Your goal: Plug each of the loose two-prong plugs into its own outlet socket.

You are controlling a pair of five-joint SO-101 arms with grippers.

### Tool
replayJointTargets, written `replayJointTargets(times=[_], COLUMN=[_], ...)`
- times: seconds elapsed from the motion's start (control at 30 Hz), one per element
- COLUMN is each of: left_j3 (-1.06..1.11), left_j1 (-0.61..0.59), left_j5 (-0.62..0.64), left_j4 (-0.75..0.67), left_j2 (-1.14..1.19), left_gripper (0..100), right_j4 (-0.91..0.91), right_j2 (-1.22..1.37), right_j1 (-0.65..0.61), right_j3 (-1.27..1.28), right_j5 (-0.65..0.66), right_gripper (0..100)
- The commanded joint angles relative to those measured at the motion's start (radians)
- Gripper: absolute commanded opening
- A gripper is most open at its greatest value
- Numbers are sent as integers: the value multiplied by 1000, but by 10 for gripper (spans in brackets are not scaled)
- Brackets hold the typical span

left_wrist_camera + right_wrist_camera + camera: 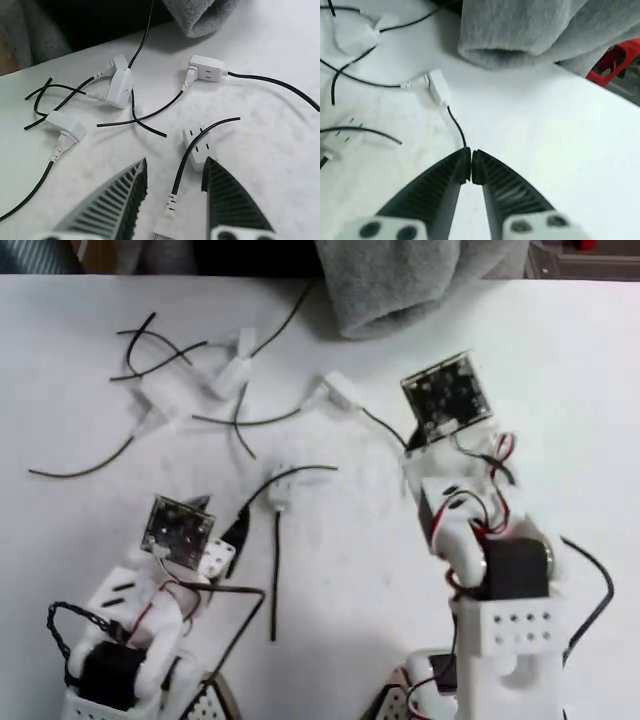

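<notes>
At left gripper (175, 172), lower middle: spread wide, gripping nothing, ribbed grey fingers (125, 200) either side of a white 2-prong plug (162, 227) and its black lead (178, 177). Just past 1 finger: boxy white socket (197, 147), slotted.

At right gripper (470, 162), lower centre: tips pinched tight on nothing, above a thin black cord (456, 127) running up to a 2nd socket (437, 87).

Beneath: smooth white table (545, 130). At top: soft grey cloth (520, 35), folded.
</notes>
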Motion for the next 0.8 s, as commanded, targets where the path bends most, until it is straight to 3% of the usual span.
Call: replayJointTargets(times=[0.0,0.17,0.47,0.77], left_j3=[-35,-181,-649,-761], left_j1=[-36,-48,-48,-74], left_j5=[-9,-9,-23,-126], left_j4=[-20,-71,160,161], left_j2=[88,470,1170,1577], left_gripper=[191,191,203,224], right_j4=[-13,-88,-371,-447], right_j2=[-12,-12,-4,-8], right_j1=[36,71,70,70], right_j3=[133,321,654,753], right_j5=[-2,-37,-109,-107], right_gripper=[23,24,24,25])
